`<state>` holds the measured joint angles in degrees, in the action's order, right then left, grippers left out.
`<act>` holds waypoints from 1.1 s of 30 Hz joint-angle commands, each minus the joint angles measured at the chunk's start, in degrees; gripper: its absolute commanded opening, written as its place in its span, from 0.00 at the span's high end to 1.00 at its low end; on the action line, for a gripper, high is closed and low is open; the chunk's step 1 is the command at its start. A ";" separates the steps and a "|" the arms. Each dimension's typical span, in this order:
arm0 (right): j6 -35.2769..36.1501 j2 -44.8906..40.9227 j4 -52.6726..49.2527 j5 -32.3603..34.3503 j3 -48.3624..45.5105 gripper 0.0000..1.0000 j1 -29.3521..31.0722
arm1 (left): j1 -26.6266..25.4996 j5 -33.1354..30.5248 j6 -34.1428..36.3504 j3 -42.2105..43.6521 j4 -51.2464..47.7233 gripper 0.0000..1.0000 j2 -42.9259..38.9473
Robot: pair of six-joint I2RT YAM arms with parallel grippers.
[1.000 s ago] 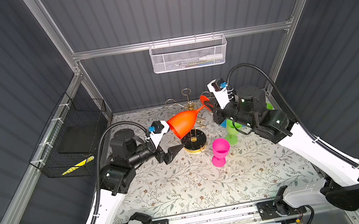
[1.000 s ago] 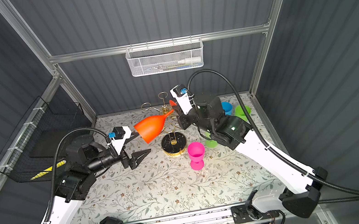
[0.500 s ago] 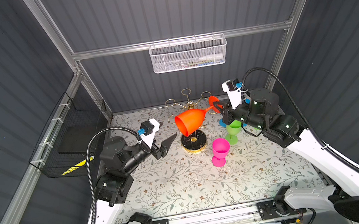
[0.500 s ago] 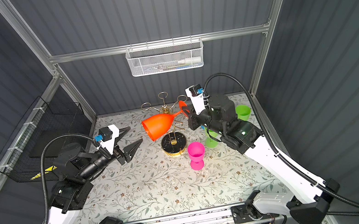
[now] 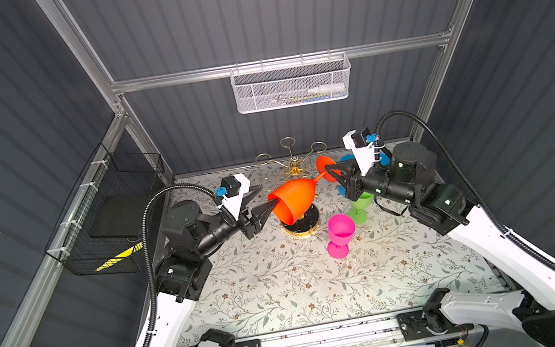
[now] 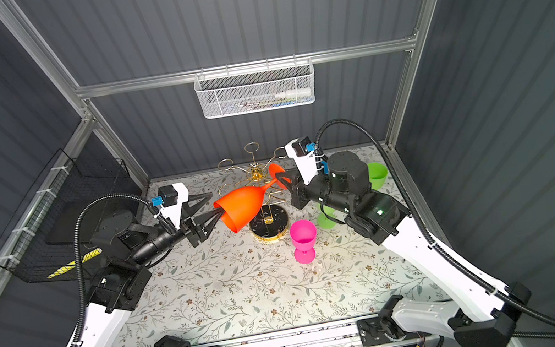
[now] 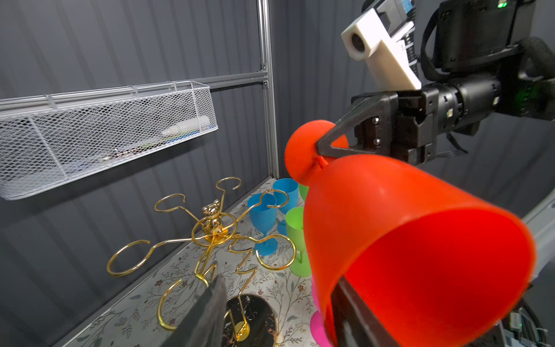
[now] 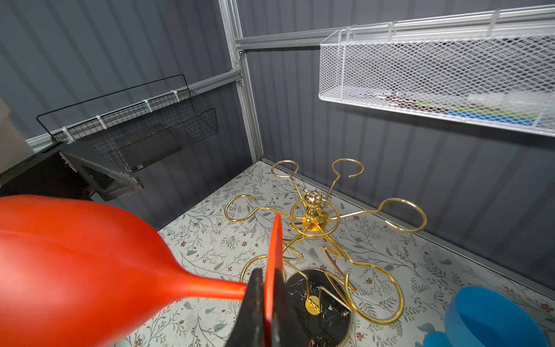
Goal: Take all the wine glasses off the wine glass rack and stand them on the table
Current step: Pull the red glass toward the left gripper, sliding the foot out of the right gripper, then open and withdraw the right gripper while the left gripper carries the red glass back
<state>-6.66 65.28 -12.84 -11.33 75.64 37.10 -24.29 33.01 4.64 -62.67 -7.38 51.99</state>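
The orange wine glass (image 5: 294,198) (image 6: 243,205) hangs on its side in the air above the gold wine glass rack (image 5: 292,168) (image 6: 255,174). It touches none of the rack's arms. My right gripper (image 5: 329,170) (image 8: 271,288) is shut on the glass's round foot, as the right wrist view shows edge-on. My left gripper (image 5: 263,200) (image 6: 210,207) is open at the bowl's mouth. In the left wrist view one of its fingers (image 7: 357,315) is inside the bowl (image 7: 390,225), and the other finger (image 7: 207,312) stands well clear of the outer wall.
A pink glass (image 5: 341,230) stands upright just right of the rack's black base (image 5: 300,223). Green glasses (image 5: 361,206) and blue glasses (image 7: 264,210) stand behind it under my right arm. A white mesh basket (image 5: 292,84) hangs on the back wall, a black wire basket (image 5: 118,213) on the left wall.
My left gripper has risen to the bowl's mouth, narrowed its jaws and put one finger inside. The right gripper has lowered the glass a little, still shut on its foot.
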 commanded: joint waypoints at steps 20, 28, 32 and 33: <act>-4.31 -0.76 3.26 -6.34 -1.80 0.75 -0.15 | -0.14 6.33 -2.39 -9.01 -9.40 1.00 1.72; -3.82 -4.73 1.61 -3.07 -2.30 0.31 -0.60 | -0.14 1.40 -1.06 -14.00 -23.85 1.00 -0.86; -3.59 -6.84 0.24 -0.76 -2.70 0.01 -1.22 | -0.13 -0.88 -0.71 -17.01 -29.97 1.00 -1.59; -3.54 -7.32 -0.12 -0.15 -2.88 0.01 -1.34 | -0.13 -0.91 -0.16 -17.80 -32.37 1.00 -1.18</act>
<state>-10.55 59.24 -11.84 -14.02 73.41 36.18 -24.25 33.67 2.98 -77.47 -32.42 51.11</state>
